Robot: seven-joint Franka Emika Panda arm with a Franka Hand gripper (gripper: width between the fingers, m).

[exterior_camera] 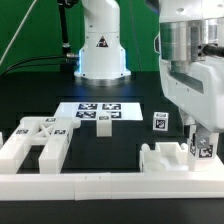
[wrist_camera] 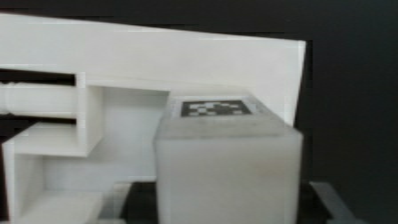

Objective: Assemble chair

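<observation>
In the exterior view my gripper [exterior_camera: 201, 150] comes down at the right, shut on a small white chair block [exterior_camera: 203, 147] with a black-and-white tag. The block stands right beside a larger white chair piece [exterior_camera: 165, 157] that lies against the border rail [exterior_camera: 100, 186]; whether they touch I cannot tell. In the wrist view the held block [wrist_camera: 228, 160], with its tag [wrist_camera: 214, 108] on the end face, fills the space between my dark fingers [wrist_camera: 327, 203]. The stepped white piece [wrist_camera: 107, 100] lies just left of it. More chair parts [exterior_camera: 35, 140] sit at the exterior view's left.
The marker board [exterior_camera: 97, 112] lies flat in the middle of the black table, in front of the robot base [exterior_camera: 100, 50]. A small tagged white block [exterior_camera: 160, 120] stands behind the right-hand chair piece. The long white rail runs along the table's front edge.
</observation>
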